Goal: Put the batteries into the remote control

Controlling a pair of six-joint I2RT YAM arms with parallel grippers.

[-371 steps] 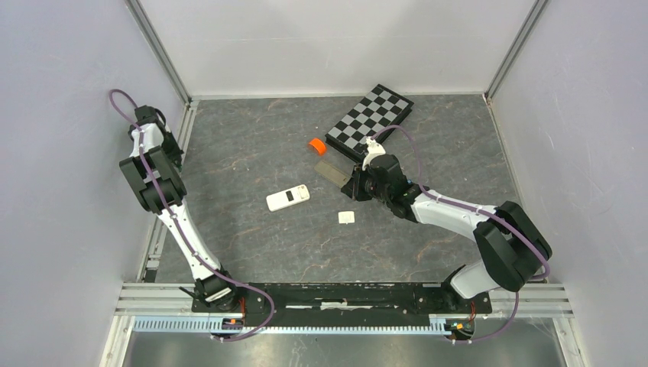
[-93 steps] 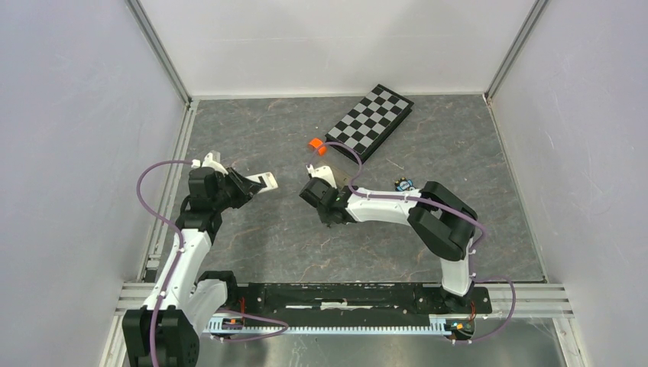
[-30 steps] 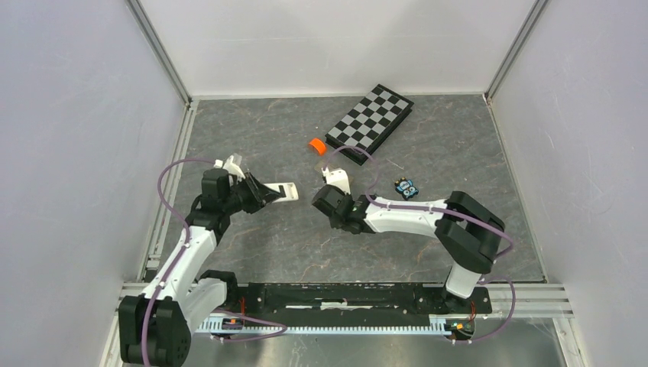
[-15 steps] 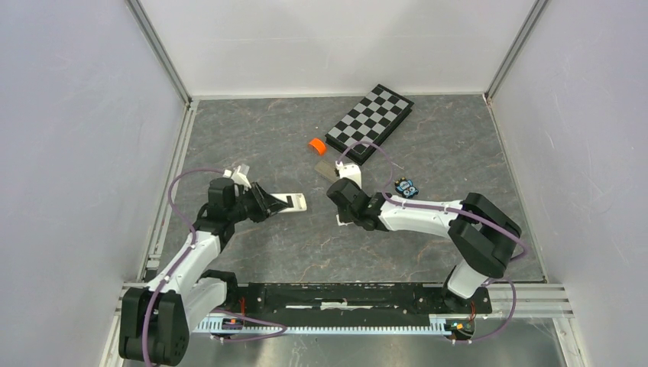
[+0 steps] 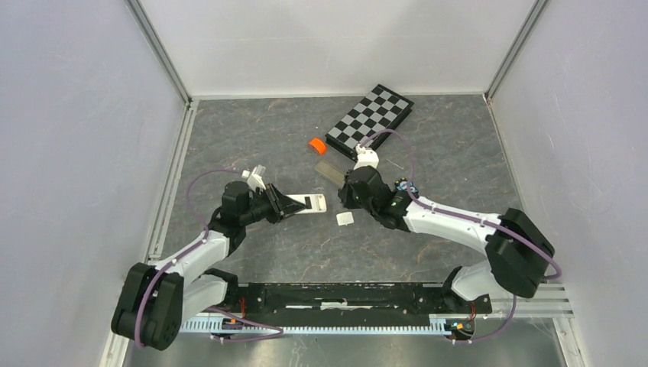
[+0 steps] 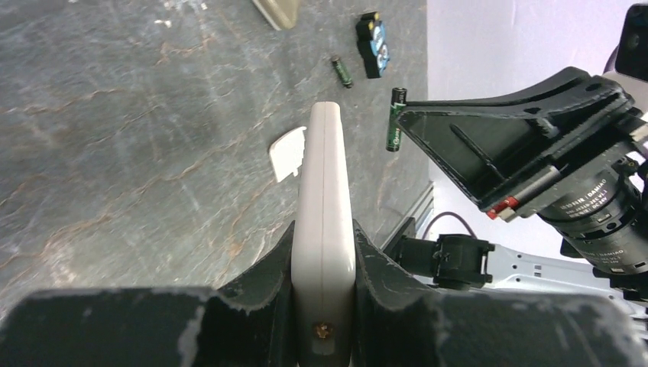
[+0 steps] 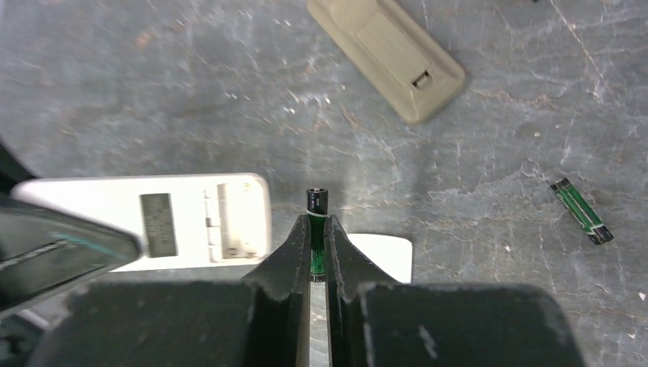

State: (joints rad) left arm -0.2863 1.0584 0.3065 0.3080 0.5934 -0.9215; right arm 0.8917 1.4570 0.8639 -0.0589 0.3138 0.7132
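Note:
My left gripper [image 6: 324, 238] is shut on the front and back of the white remote control [image 6: 324, 183] and holds it level above the table. Its open battery bay [image 7: 231, 218] faces up, at the end away from the left gripper [image 5: 287, 205]. My right gripper [image 7: 316, 233] is shut on a slim green-and-black battery [image 7: 316, 218], whose tip pokes past the fingertips just right of the remote's [image 7: 153, 222] free end. A second battery [image 7: 581, 211] lies loose on the table to the right. The remote's white cover [image 5: 345, 219] lies flat below the right gripper [image 5: 348, 200].
A beige remote [image 5: 330, 170] lies face down behind the grippers. An orange roll [image 5: 315, 144] and a folded checkerboard [image 5: 370, 121] sit at the back. A blue-and-black gadget [image 5: 403, 186] lies beside the right forearm. Walls close in on three sides.
The left gripper carried the remote to the right, toward the middle. The right gripper, still holding the battery, shifted right and back, uncovering the white cover.

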